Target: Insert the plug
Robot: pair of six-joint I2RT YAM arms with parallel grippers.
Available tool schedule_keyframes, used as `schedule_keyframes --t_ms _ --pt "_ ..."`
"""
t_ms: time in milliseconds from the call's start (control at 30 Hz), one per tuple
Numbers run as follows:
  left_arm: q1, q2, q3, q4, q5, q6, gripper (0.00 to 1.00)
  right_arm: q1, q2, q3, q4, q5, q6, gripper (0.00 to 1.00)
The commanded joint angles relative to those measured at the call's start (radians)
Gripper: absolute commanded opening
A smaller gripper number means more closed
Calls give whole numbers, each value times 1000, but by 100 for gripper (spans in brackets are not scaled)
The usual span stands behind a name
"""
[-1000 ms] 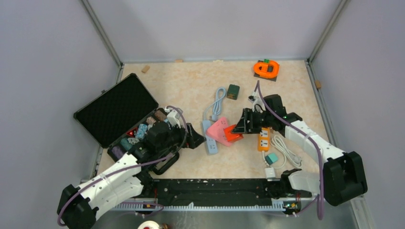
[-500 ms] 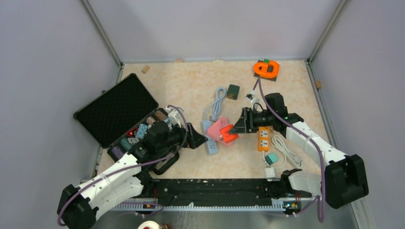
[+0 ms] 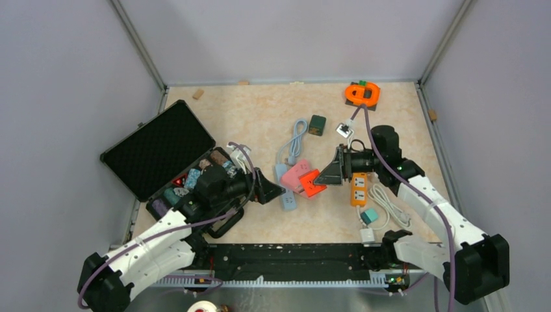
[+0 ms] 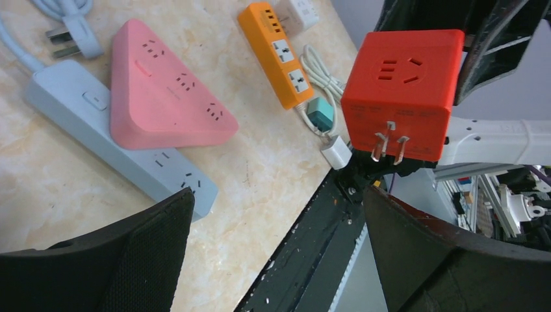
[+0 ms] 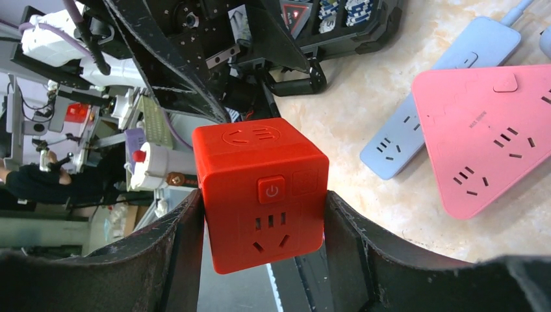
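A red cube plug [image 5: 263, 188] with sockets and a power button sits between my right gripper's [image 5: 263, 198] pads, which are shut on its sides. In the left wrist view the red cube plug [image 4: 399, 91] hangs in the air with its metal prongs [image 4: 388, 143] pointing down and toward that camera. From above, the red cube plug [image 3: 312, 182] is beside the pink triangular power strip [image 3: 295, 173], which overlaps a light blue power strip [image 3: 284, 192]. My left gripper [image 3: 276, 191] is open and holds nothing, high above the table near the blue strip's near end [image 4: 188, 185].
An orange power strip [image 3: 358, 189] with a white cable [image 3: 390, 207], a teal adapter [image 3: 369, 216] and a white charger [image 3: 367, 234] lies under the right arm. An open black case [image 3: 156, 148] of parts stands at left. A green cube [image 3: 317, 124] and an orange holder [image 3: 362, 94] sit farther back.
My right arm has risen, keeping the red cube tilted near the pink strip. My left gripper has crept slightly right, still open.
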Motion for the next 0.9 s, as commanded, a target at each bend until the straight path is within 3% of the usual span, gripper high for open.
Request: schedule_keyframes --t_ms 0,333,500,700,800,867 --pt "4 -14 -2 123 71 -8 99 -4 -21 11 54 -42 -34 0" --pt "-38 118 44 372 347 -123 99 77 -82 22 62 82 -86 0" --pt "-151 180 131 301 303 -19 99 108 -64 34 50 99 -94 0" --pt "-161 246 160 339 269 -37 99 133 -58 42 44 110 -99 0" --pt "-162 266 170 346 248 -43 92 141 -57 42 47 114 -96 0" --pt "-162 272 170 353 240 -46 76 141 -58 44 45 121 -95 0"
